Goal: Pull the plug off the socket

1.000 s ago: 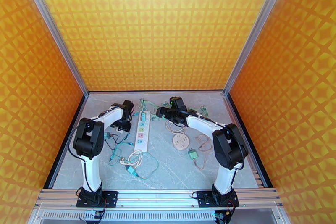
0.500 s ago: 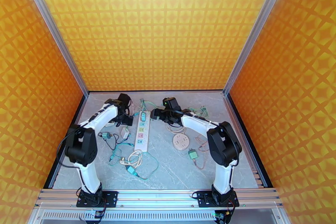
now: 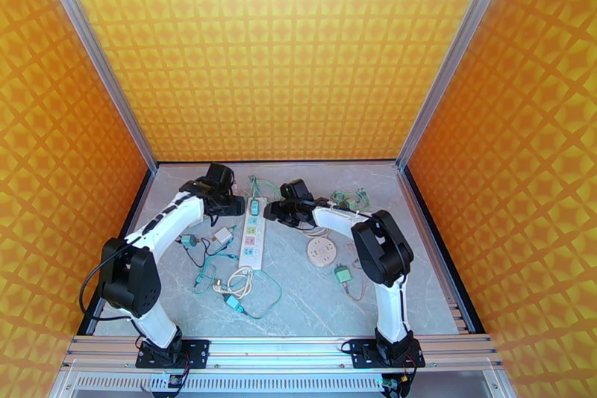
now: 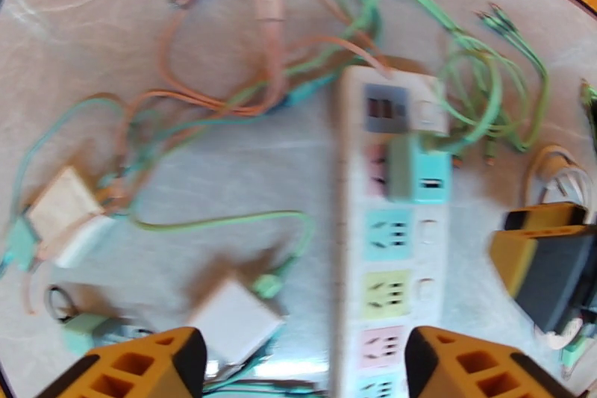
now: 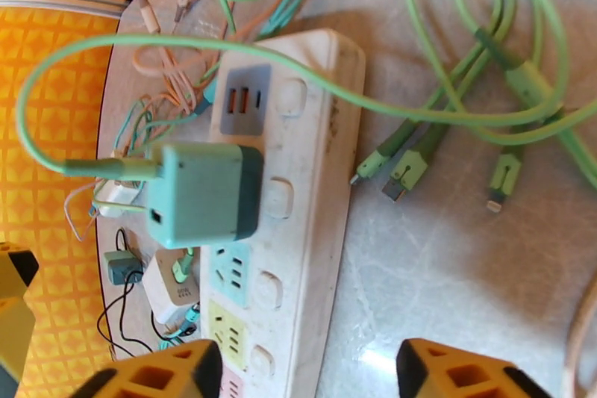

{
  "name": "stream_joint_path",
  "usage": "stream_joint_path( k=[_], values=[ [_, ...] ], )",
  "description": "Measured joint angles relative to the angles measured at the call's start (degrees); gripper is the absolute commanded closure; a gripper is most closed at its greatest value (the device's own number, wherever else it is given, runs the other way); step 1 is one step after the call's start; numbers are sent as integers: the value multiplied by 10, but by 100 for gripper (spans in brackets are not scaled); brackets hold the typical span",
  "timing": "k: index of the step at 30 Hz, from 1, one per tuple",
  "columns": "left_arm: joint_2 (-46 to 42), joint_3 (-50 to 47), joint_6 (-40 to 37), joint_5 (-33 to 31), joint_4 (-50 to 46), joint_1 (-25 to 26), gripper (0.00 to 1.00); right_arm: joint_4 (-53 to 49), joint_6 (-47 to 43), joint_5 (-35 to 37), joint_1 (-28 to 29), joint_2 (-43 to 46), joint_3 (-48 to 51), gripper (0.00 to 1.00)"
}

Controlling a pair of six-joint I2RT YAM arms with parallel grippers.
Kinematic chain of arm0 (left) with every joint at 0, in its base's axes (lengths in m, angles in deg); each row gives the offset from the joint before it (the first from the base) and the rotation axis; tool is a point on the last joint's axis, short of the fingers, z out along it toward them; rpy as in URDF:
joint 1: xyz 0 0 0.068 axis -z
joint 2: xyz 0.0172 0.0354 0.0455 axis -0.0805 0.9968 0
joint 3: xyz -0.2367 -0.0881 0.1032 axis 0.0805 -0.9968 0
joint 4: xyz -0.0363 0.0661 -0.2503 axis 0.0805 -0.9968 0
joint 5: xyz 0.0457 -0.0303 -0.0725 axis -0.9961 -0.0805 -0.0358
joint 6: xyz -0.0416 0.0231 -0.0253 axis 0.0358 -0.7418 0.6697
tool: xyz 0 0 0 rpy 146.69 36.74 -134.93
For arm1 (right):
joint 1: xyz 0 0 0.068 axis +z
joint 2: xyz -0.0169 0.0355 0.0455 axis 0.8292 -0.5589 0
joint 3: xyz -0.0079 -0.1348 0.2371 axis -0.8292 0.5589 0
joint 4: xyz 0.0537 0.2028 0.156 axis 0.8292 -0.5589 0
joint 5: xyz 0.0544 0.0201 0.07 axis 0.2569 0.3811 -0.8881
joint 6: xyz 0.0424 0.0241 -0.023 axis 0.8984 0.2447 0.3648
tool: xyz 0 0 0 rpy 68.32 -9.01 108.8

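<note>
Sitting in the strip [image 3: 251,243], second bay from its far end, the plug [image 3: 255,207] stands upright, prongs down, with a green cable [image 5: 104,166] leaving its top. The strip's long axis runs near to far. Left gripper [image 3: 237,205] hovers just left of the plug, jaws wide apart. Right gripper [image 3: 269,211] is just right of it, jaws also apart. Neither touches the plug.

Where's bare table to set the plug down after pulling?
Bare table right of the green adapter toward the right wall, plus the front edge by the rail. Crowded: cables left of the power strip and around its far end.
</note>
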Motion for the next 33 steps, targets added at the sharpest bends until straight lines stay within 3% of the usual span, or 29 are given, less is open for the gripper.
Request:
stream_joint_path(
  k=[13,33],
  values=[
    [133,30,9,7,100,33,42,18,24,-7,-1,-29,-20,55],
    [228,144,0,-3,100,34,62,15,28,-19,-20,-92,-102,61]
  ],
)
